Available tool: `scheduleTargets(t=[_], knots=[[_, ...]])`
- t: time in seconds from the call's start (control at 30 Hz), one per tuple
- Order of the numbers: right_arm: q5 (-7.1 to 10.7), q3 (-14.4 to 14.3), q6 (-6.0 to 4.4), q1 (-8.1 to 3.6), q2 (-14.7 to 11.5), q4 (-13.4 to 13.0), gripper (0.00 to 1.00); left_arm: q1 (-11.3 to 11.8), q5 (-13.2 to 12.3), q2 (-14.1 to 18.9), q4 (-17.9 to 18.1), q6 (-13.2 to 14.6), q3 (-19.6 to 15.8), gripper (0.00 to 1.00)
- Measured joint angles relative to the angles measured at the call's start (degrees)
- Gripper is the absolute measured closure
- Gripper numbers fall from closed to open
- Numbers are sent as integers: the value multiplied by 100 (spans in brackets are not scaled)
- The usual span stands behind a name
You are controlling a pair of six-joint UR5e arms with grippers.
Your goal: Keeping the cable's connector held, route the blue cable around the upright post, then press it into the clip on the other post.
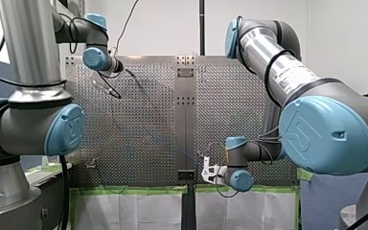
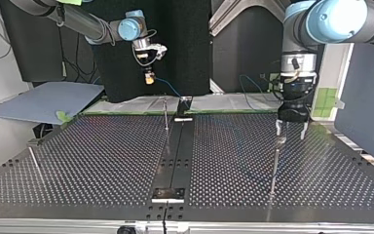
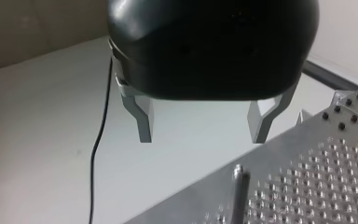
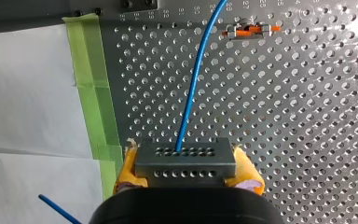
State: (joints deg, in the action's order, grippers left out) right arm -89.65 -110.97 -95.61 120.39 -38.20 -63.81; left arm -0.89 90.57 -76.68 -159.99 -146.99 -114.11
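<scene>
Between my right gripper's [image 4: 186, 162] pads [image 4: 127, 169], the gripped connector [image 4: 185, 157] aims its blue cable [image 4: 193, 88] straight ahead.

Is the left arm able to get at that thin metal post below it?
Probably yes: my left gripper hangs open above the post with nothing between them; the blue cable is away at my right gripper.

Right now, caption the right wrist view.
My right gripper clamps the grey perforated connector block; its blue cable crosses the perforated metal table.
</scene>
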Motion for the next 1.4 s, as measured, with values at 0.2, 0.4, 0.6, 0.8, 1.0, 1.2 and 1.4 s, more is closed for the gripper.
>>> scheduleTargets(t=[0.2, 0.4, 0.6, 0.8, 1.0, 1.2, 1.4], knots=[[20, 0, -10, -2, 0, -6, 100, -123, -4, -171, -122, 280, 256, 1], [33, 0, -12, -9, 0, -5, 100, -237, 231, -249, -387, 558, 531, 1], [34, 0, -12, -8, 1, -16, 100, -310, 545, -146, -681, 880, 781, 1], [34, 0, -12, -3, 2, -11, 100, -341, 682, -173, -760, 1206, 819, 1], [35, 0, -12, -2, 3, -10, 100, -361, 705, -248, -770, 1475, 821, 1], [35, 0, -12, 5, 1, -5, 100, -390, 699, -320, -780, 1750, 824, 1], [35, 0, -12, 13, 0, -1, 100, -386, 663, -320, -865, 2020, 826, 1]])
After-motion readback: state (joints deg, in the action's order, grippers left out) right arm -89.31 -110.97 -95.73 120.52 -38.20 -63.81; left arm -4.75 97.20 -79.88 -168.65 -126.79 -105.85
